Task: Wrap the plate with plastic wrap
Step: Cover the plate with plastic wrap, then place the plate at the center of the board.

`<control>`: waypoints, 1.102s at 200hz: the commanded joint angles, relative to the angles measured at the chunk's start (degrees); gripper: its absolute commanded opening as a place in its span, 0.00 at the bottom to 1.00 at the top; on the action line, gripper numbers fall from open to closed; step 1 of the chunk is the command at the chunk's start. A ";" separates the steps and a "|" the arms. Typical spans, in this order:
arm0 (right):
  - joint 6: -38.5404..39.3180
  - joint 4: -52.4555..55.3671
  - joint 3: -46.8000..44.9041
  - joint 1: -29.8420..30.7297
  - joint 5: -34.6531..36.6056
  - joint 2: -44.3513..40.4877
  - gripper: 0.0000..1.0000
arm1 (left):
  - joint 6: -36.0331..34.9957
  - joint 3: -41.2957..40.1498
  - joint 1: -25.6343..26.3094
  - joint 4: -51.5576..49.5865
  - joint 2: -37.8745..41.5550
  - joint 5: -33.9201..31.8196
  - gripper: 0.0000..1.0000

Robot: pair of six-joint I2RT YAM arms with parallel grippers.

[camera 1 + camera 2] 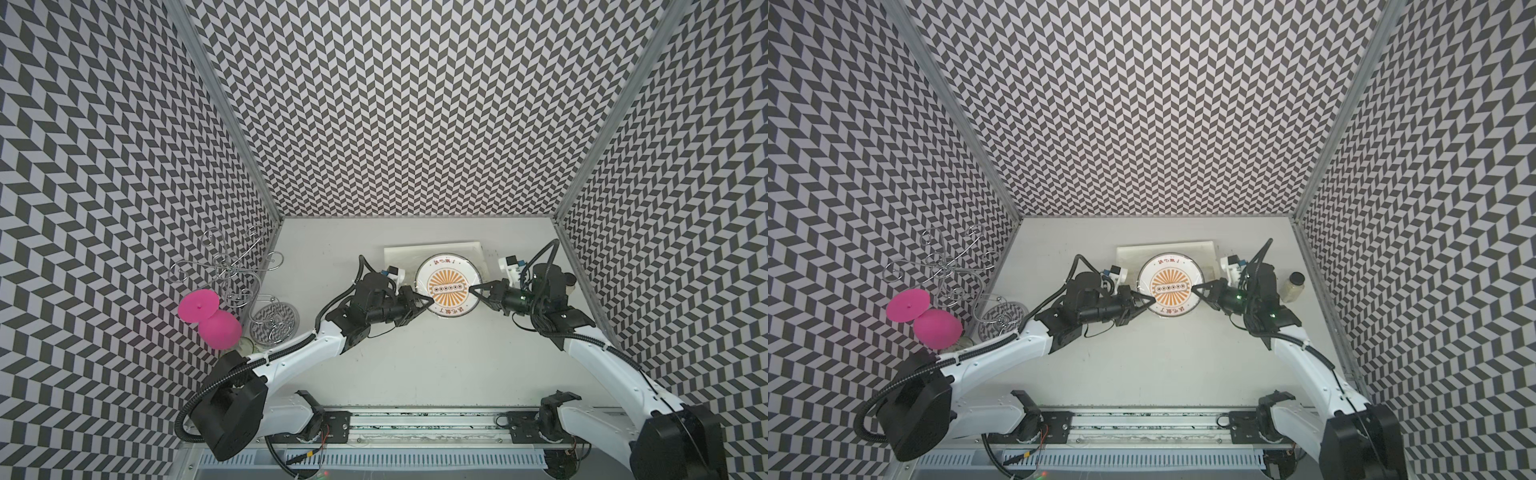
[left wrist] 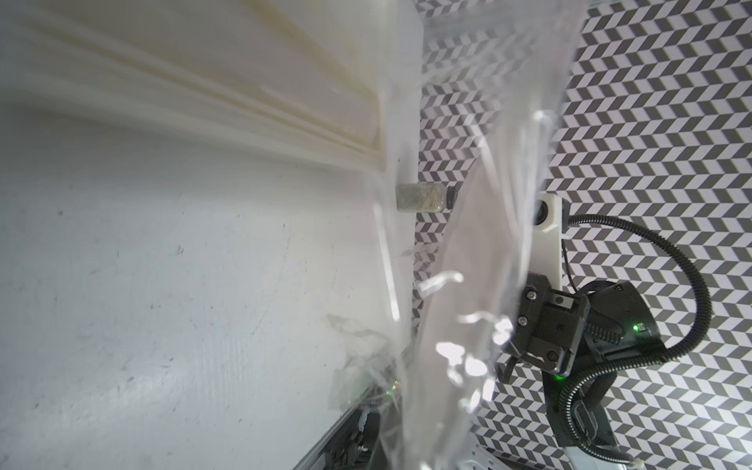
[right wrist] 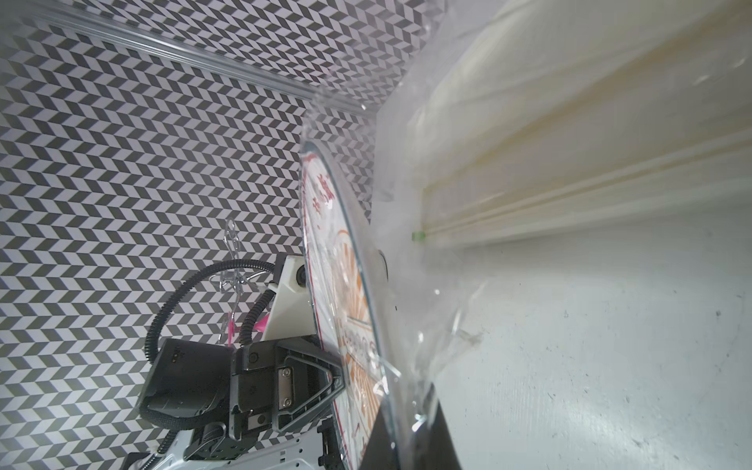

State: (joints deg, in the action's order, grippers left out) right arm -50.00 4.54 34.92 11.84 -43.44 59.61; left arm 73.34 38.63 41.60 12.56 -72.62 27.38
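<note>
The plate point(image 1: 446, 286) point(image 1: 1169, 286), white with an orange sunburst, is held up in the air over the front of the long cream box point(image 1: 399, 254) point(image 1: 1129, 252). My left gripper point(image 1: 429, 298) point(image 1: 1152, 297) is shut on its left rim. My right gripper point(image 1: 472, 289) point(image 1: 1195, 289) is shut on its right rim. In the right wrist view the plate point(image 3: 325, 260) stands edge-on, with the plastic wrap point(image 3: 431, 285) draped over it and my left gripper point(image 3: 339, 376) pinching its edge. The left wrist view shows crinkly plastic wrap point(image 2: 468, 285) hiding my own jaws, with the right gripper point(image 2: 510, 358) beyond.
A wire stand point(image 1: 226, 266), two pink pieces point(image 1: 198, 306) and a clear patterned glass disc point(image 1: 275, 324) crowd the left wall. A small jar point(image 1: 1293, 286) stands by the right wall. Patterned walls enclose three sides. A rail point(image 1: 415, 432) runs along the front.
</note>
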 commanded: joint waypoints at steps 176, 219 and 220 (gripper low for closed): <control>-4.82 6.35 -23.90 8.47 20.60 -3.14 0.00 | 6.90 -24.39 13.06 22.38 -12.45 -2.59 0.00; -4.49 5.40 -23.19 9.41 23.35 2.02 0.00 | 6.83 -23.73 12.62 23.33 -16.42 -0.99 0.00; -4.45 5.35 -23.16 9.42 23.46 2.14 0.00 | 6.82 -23.71 12.62 23.27 -16.51 -1.00 0.00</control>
State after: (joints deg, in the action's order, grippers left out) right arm -54.13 4.64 11.49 21.58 -35.59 58.65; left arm 86.15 15.57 53.60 39.42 -87.35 24.23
